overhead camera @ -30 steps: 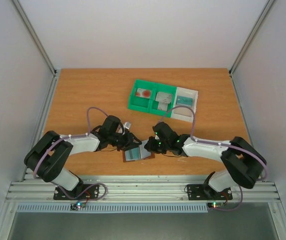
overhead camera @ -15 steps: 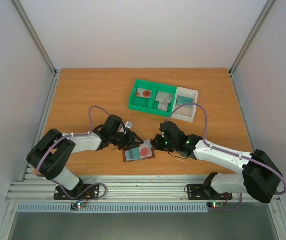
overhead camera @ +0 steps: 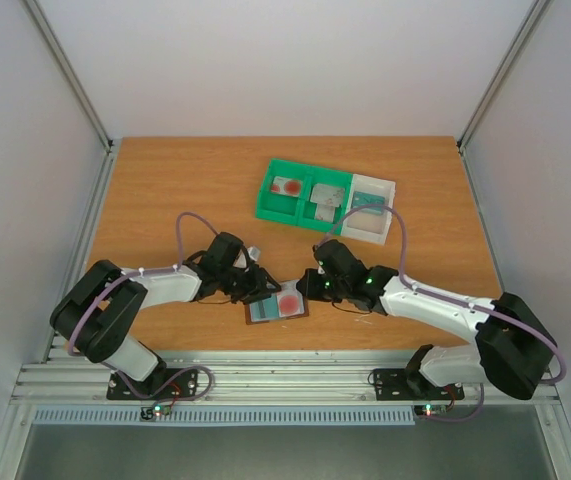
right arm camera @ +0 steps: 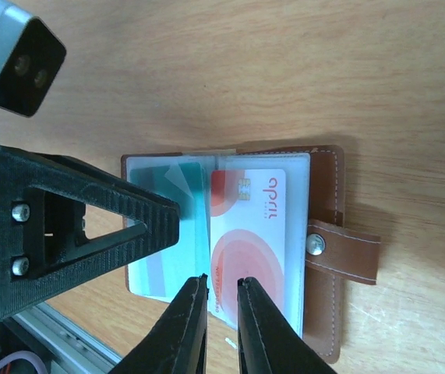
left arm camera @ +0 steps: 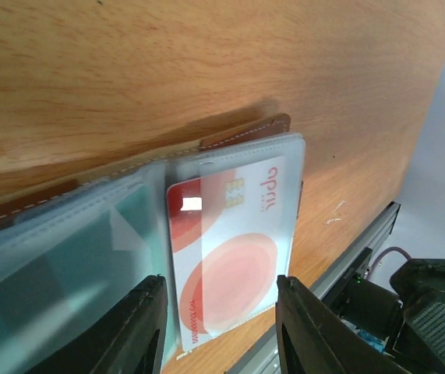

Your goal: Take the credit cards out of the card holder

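Note:
The brown card holder [overhead camera: 268, 311] lies open on the table between both arms, its snap tab [right arm camera: 348, 255] pointing away from the left arm. A white card with red circles [right arm camera: 257, 234] sits in its right clear pocket. A teal card [right arm camera: 195, 204] sits in the left pocket. My left gripper [left arm camera: 222, 331] stands open over the holder, and one of its fingers [right arm camera: 74, 226] lies across the teal side. My right gripper [right arm camera: 222, 283] hovers by the red card's upper right corner. Its jaws stand a narrow gap apart with nothing pinched between them.
A green-and-white compartment tray [overhead camera: 310, 214] stands further back, right of centre. It holds a red-marked card [overhead camera: 287, 186], a grey card [overhead camera: 325, 197] and a teal card [overhead camera: 368, 201]. The table's near edge and a metal rail [overhead camera: 285, 380] run just in front of the holder.
The right gripper drew back off the holder, uncovering the red card, then edged towards it again with its jaws parting slightly. The left jaws have widened a little.

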You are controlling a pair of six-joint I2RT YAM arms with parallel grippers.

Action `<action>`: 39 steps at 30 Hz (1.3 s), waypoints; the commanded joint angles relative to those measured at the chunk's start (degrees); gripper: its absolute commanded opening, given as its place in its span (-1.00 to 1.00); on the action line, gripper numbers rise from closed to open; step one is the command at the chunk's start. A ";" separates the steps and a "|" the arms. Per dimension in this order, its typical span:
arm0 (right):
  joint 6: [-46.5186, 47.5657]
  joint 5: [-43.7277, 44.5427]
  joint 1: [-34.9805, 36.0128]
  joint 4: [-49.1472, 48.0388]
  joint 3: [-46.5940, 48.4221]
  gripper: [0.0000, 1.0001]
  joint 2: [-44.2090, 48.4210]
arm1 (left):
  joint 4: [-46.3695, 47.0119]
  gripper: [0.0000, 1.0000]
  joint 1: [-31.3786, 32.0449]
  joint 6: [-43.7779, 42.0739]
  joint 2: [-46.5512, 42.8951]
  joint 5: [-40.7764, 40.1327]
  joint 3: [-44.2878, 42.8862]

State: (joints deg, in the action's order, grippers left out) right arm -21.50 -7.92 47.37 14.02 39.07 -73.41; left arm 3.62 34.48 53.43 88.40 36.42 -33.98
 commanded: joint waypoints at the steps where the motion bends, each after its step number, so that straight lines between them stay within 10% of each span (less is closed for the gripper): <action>1: 1.07 -2.48 0.50 -2.23 1.96 -0.72 -3.49 | -0.28 -0.21 -0.09 -1.66 -1.65 -2.89 0.57; 39: -1.71 -2.43 0.52 -10.43 -3.96 -0.83 -16.67 | 5.64 -0.24 -0.56 0.62 1.96 -3.29 3.05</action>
State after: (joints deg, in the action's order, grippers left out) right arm -21.85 -10.79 47.37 4.89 37.04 -88.29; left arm 6.39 34.11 53.69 88.73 34.24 -31.68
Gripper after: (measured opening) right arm 0.083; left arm 0.384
